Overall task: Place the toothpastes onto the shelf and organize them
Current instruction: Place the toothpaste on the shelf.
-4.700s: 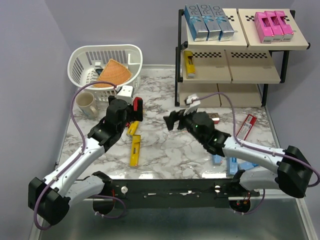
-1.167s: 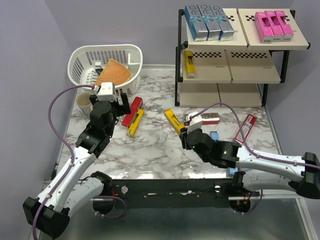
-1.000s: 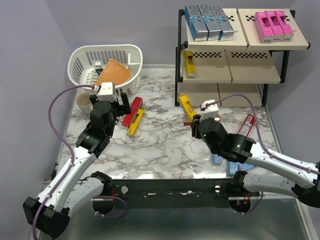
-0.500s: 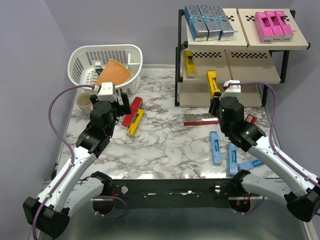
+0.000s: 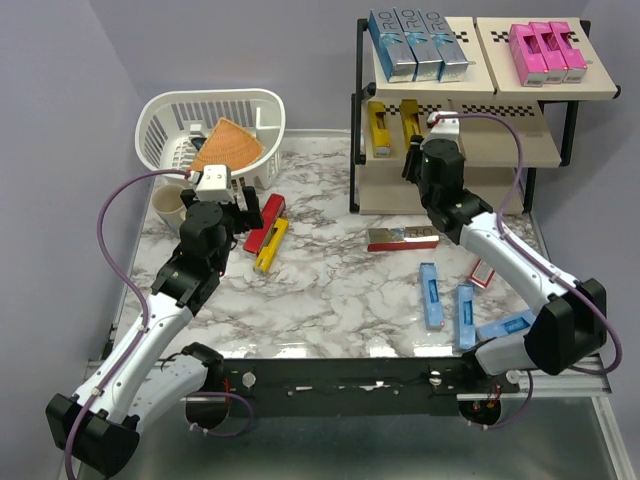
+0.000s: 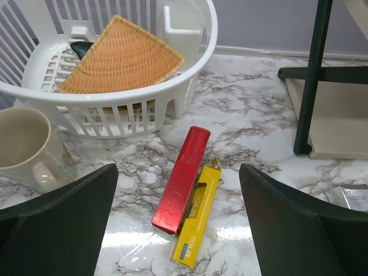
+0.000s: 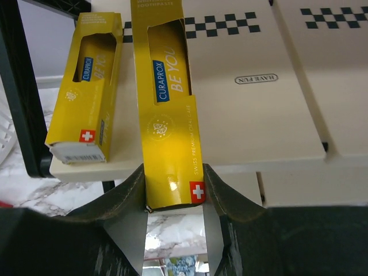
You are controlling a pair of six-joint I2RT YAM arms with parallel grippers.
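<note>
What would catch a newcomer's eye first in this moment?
The right tool grips a yellow Curaprox carton over the shelf's middle tier, beside another yellow carton lying there. On the top tier, three silver-blue cartons and three pink cartons sit in neat rows. The left tool hangs open above a red carton on the marble table.

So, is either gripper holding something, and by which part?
The right gripper holds a yellow toothpaste box by its near end. The left gripper is open and empty.
</note>
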